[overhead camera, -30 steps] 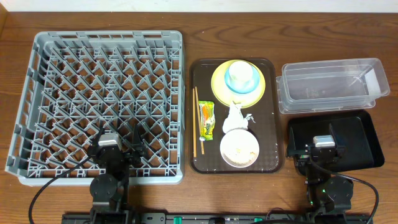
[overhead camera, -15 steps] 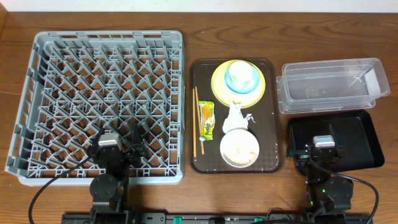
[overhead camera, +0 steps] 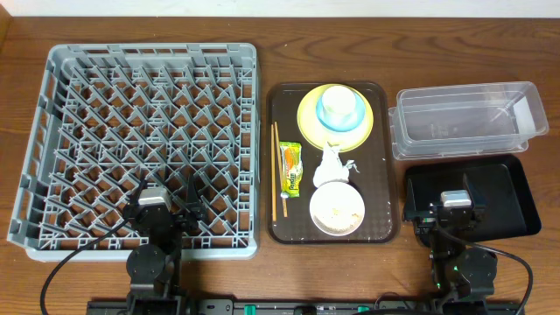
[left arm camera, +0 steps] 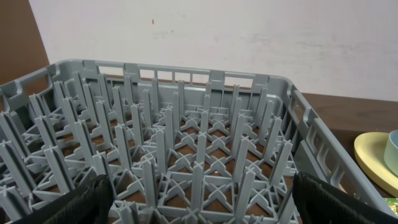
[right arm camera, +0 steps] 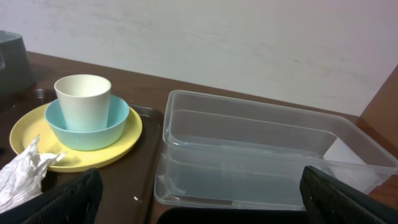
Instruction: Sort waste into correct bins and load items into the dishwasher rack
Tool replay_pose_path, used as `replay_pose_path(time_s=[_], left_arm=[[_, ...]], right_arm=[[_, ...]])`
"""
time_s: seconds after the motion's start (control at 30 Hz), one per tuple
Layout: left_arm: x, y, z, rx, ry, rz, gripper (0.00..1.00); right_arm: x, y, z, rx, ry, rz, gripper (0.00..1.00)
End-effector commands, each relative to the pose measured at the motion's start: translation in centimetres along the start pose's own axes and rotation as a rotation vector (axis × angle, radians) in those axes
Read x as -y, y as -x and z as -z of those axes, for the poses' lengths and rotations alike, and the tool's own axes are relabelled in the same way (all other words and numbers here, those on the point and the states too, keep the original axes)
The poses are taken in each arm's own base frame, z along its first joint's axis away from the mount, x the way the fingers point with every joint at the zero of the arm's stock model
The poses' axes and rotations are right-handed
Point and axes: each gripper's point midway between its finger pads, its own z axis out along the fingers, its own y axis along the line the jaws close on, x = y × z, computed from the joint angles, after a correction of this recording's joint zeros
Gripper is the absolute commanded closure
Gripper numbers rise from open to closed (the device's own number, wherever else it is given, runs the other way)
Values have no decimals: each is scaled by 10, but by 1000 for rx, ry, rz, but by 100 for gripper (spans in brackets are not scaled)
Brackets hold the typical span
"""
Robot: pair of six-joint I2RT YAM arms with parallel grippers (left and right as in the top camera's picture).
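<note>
Two hands sit spread wide, empty: left hand above the grey pegged dishwasher rack, right hand above the glossy black tray. The right wrist view shows a white cup nested in the blue bowl on the yellow plate, beside the clear tub.

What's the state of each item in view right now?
dishwasher rack: empty
clear tub: no waste inside
black tray: no waste visible
white cup: upright, nested in blue bowl
blue bowl: upright on yellow plate
yellow plate: flat on brown tray
white bowl: upright, holds food scraps
tissue: crumpled, on brown tray
wrapper: lying flat on brown tray
chopsticks: side by side on brown tray
left gripper: open
right gripper: open
</note>
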Motion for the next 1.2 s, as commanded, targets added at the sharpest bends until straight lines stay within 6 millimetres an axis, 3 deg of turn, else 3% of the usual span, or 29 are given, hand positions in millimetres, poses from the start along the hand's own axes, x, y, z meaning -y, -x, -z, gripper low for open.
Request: replay_pose_path(time_s=[0.0, 0.83, 0.97, 1.17], left_arm=[[-4, -17, -1, -53, 17, 6, 7], [-4, -17, -1, -54, 16, 7, 7], [10, -20, 0, -68, -61, 9, 7], [10, -19, 0, -66, -66, 9, 7]], right_arm=[[0, 0, 0, -1, -4, -18, 1], [0, -1, 0, -1, -3, -18, 1], [0, -1, 0, -1, -4, -18, 1], [0, -1, 0, -1, -4, -18, 1]])
